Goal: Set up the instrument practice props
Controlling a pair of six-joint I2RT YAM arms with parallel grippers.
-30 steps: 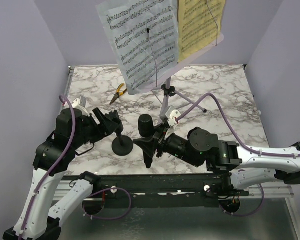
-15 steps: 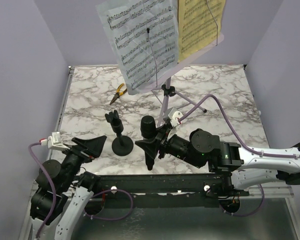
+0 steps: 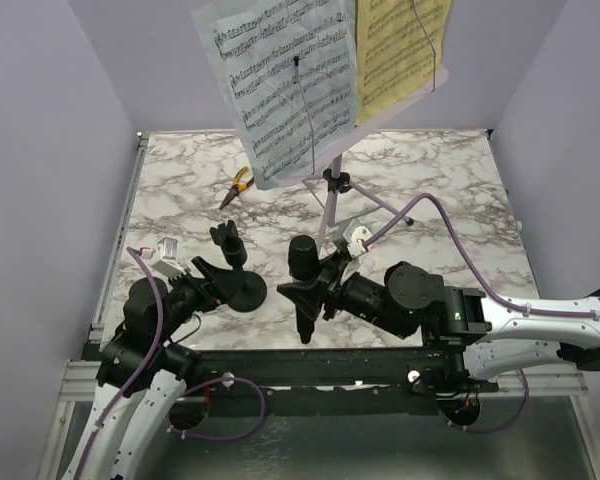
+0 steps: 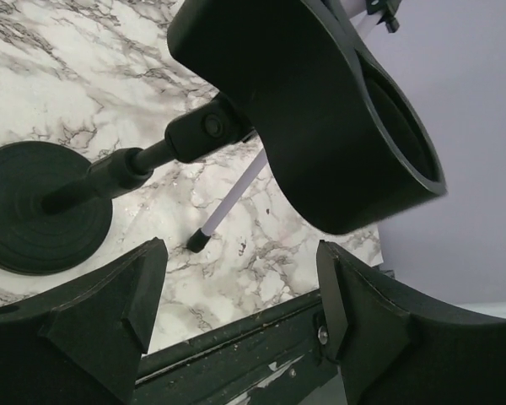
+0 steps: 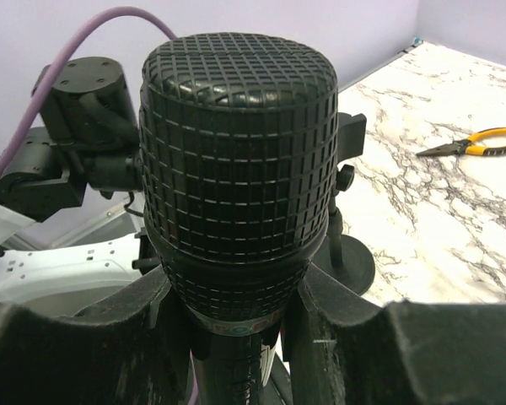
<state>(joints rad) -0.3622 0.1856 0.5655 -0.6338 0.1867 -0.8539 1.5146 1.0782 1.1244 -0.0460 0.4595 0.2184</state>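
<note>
A: On the lilac music stand [image 3: 329, 205]?
B: White page [image 3: 280, 85] and yellow page [image 3: 400, 45], side by side, above the table's [image 3: 450, 190] back edge.
A: Left gripper [image 4: 236, 283]?
B: Spread wide, gripping nothing, just beside the mic stand [image 3: 245, 292].
A: Right gripper [image 5: 236, 316]?
B: Clamped round the black microphone [image 5: 236, 152], near the mic stand.

No words, brands or numbers were legible. The white sheet-music page [image 3: 280, 90] and yellow sheet-music page [image 3: 395, 50] carried printed staves of notes, too small to read.
</note>
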